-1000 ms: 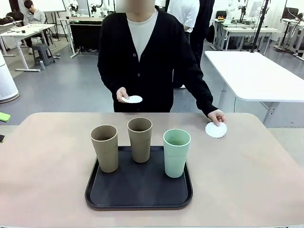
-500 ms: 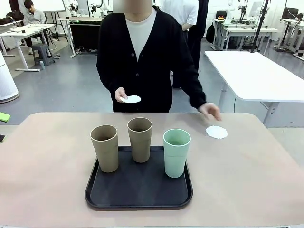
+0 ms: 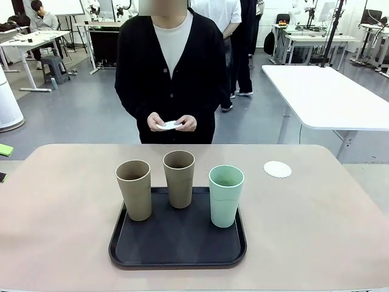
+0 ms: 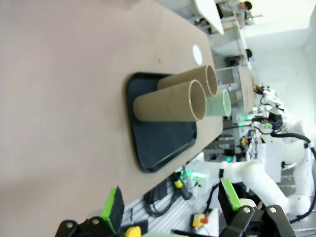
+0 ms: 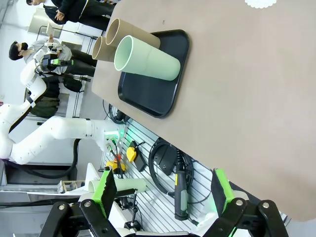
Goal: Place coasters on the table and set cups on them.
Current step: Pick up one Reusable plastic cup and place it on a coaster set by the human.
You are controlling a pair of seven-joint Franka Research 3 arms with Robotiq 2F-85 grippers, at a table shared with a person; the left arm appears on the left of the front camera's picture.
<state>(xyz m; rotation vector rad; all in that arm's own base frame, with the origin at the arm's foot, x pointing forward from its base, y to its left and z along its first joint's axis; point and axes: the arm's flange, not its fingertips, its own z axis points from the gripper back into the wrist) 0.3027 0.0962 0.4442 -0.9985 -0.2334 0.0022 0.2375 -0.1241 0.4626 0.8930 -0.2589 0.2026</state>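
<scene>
Two beige-brown cups point(image 3: 134, 188) point(image 3: 179, 177) and a mint green cup point(image 3: 226, 194) stand upright on a black tray point(image 3: 177, 243) on the beige table point(image 3: 316, 231). One white scalloped coaster point(image 3: 277, 169) lies flat on the table at the far right. The person at the far side holds more white coasters point(image 3: 170, 125) in both hands at waist height. My left gripper point(image 4: 170, 210) is open, well back from the tray point(image 4: 163, 143). My right gripper point(image 5: 163, 195) is also open with nothing between its fingers, off the table's near edge; the green cup point(image 5: 148, 60) lies ahead of it.
A white table point(image 3: 322, 94) stands behind to the right. A green fingertip of my left gripper shows at the front view's far left edge. Other people and tables show farther back. Cables and a slotted panel point(image 5: 163, 163) sit below the table edge in the right wrist view.
The person let go of the coaster on the table's right side and drew that hand back to the coasters held at the waist. Cups and arms have not moved.
</scene>
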